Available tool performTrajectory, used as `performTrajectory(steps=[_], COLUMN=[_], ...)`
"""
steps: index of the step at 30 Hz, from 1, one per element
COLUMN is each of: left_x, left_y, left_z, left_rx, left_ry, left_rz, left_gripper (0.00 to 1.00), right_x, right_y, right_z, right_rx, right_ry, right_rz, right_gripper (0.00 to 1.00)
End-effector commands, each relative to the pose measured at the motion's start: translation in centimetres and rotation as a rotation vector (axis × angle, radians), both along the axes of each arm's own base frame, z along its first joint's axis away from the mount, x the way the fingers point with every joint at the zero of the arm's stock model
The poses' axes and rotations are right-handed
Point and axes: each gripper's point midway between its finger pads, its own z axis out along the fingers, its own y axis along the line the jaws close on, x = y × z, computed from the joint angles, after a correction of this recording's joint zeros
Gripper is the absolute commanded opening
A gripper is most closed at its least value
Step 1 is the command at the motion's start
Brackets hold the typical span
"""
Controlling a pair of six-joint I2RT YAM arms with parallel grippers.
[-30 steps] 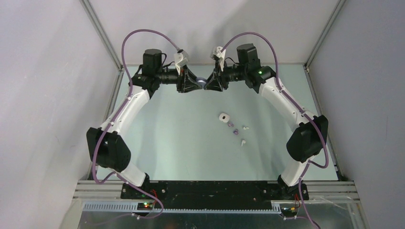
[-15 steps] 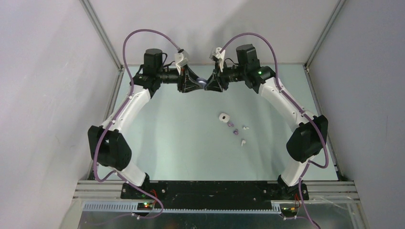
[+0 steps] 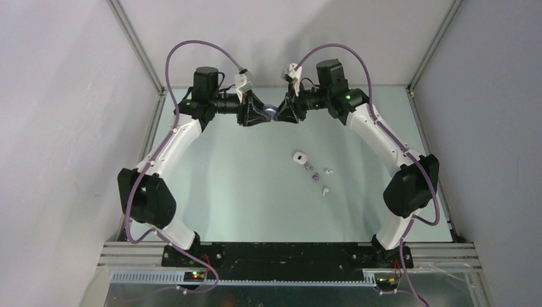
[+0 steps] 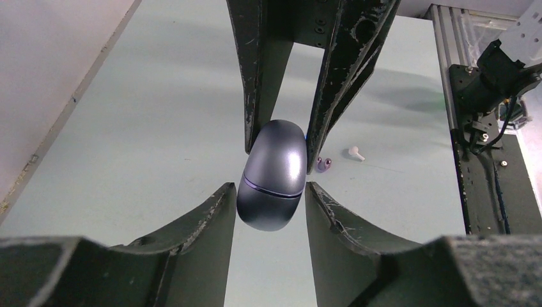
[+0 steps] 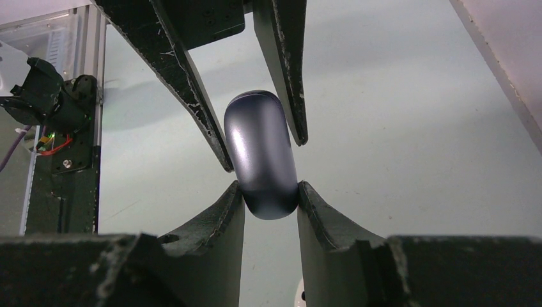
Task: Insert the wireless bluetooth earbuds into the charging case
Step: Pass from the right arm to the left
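Top external view: the right gripper (image 5: 268, 192) clamps the dark charging case (image 3: 272, 110) well beyond the white case (image 3: 299, 157), the left gripper (image 4: 270, 195) closely flanks its other end, grip unclear, and the earbuds (image 3: 315, 178) lie near the white case, so prying the lid looks next.

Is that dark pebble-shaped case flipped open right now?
No: in the left wrist view the dark case is closed, its lid seam showing only as a thin unbroken line.
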Motion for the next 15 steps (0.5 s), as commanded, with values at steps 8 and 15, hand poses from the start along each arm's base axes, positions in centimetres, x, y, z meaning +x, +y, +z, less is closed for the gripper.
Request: performTrajectory(steps=[8, 15], left_x=[0.41, 0.41], left_y=[-0.18, -0.41], left_z=[1.11, 0.96], left_rx=[-0.007, -0.024], left_ry=[-0.056, -0.050], left_rz=[-0.018, -0.042], left_gripper=[0.28, 0.03], right_x=[0.19, 0.17], right_y=[0.15, 0.14], right_z=[2.43, 2.38], right_rx=[0.038, 0.038], right_ry=[-0.050, -0.005], right_rz=[0.006, 0.002], right_gripper=[0.29, 0.60])
